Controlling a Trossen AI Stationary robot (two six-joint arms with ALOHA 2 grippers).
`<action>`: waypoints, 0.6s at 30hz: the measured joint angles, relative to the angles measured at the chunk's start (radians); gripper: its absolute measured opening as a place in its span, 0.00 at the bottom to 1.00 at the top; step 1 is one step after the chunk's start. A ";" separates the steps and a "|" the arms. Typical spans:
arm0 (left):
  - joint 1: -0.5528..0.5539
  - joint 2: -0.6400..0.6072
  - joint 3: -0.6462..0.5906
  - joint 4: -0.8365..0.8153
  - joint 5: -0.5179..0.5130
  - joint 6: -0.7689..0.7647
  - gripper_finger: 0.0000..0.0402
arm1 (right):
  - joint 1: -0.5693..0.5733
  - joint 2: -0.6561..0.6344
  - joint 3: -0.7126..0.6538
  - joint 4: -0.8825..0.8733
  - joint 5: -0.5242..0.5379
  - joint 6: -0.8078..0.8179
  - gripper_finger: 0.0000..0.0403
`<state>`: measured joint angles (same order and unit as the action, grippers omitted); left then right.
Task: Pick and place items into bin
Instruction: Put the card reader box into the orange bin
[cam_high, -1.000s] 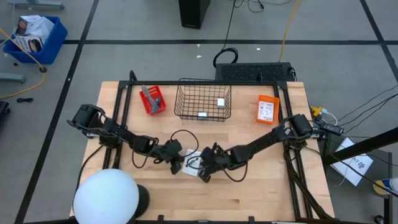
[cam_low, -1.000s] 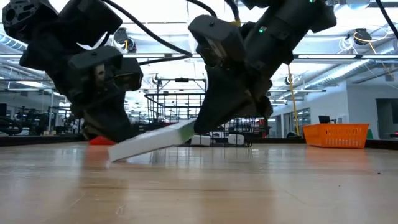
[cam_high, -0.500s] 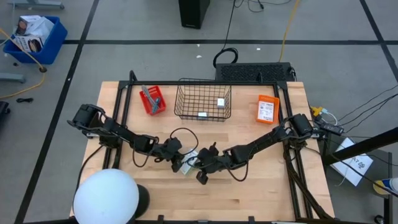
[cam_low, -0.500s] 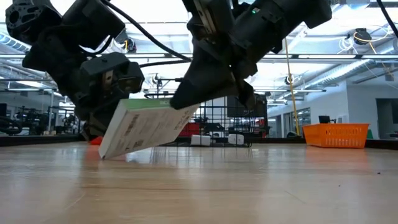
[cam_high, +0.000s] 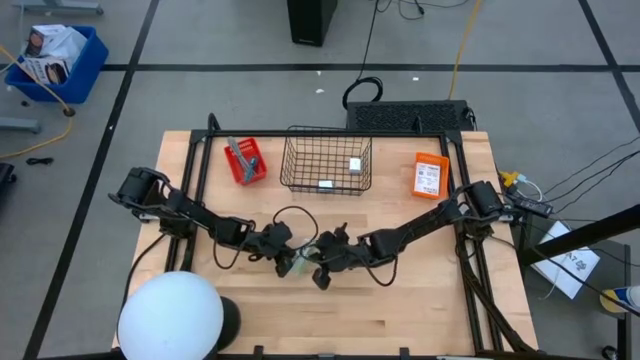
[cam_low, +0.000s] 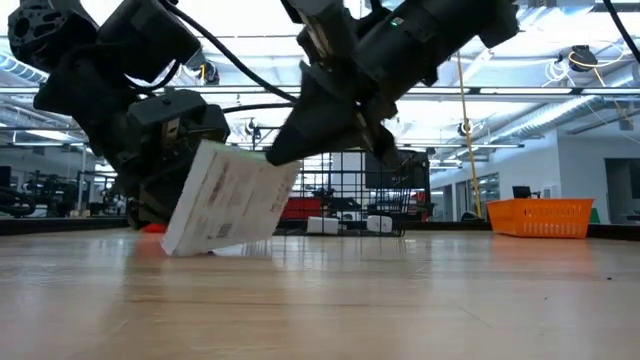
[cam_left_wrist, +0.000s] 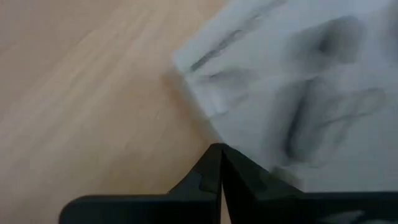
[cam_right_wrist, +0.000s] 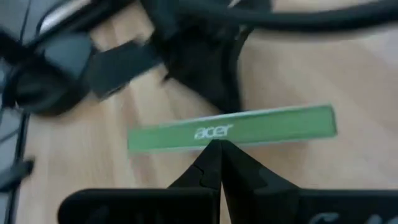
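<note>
Matt cardboard box (cam_low: 232, 200); wooden table (cam_high: 420, 300)

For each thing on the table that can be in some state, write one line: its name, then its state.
White box: tilted up on one lower edge, green side facing the right wrist camera.
Left gripper: shut, against the box.
Right gripper: shut, tips at the box's raised edge.
Wire basket: upright, two small white items inside.
Orange bin: holds a printed packet.
Red bin: holds a grey tool.

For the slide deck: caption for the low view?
Both shut grippers, left and right, tip a flat white box up on edge.
</note>
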<state>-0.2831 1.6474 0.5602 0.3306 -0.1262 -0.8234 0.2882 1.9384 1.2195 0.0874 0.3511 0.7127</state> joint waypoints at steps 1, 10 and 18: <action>-0.001 0.000 0.005 0.035 0.005 -0.001 0.02 | -0.004 0.000 0.001 0.010 0.011 -0.003 0.00; -0.008 -0.005 0.008 0.118 0.004 0.053 0.07 | -0.028 0.004 -0.005 -0.049 -0.003 0.015 0.00; 0.003 -0.004 0.006 0.113 -0.005 0.082 0.01 | -0.027 -0.007 -0.054 -0.172 0.029 0.090 0.00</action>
<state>-0.2802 1.6436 0.5661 0.4433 -0.1316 -0.7410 0.2609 1.9316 1.1660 -0.0842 0.3800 0.8022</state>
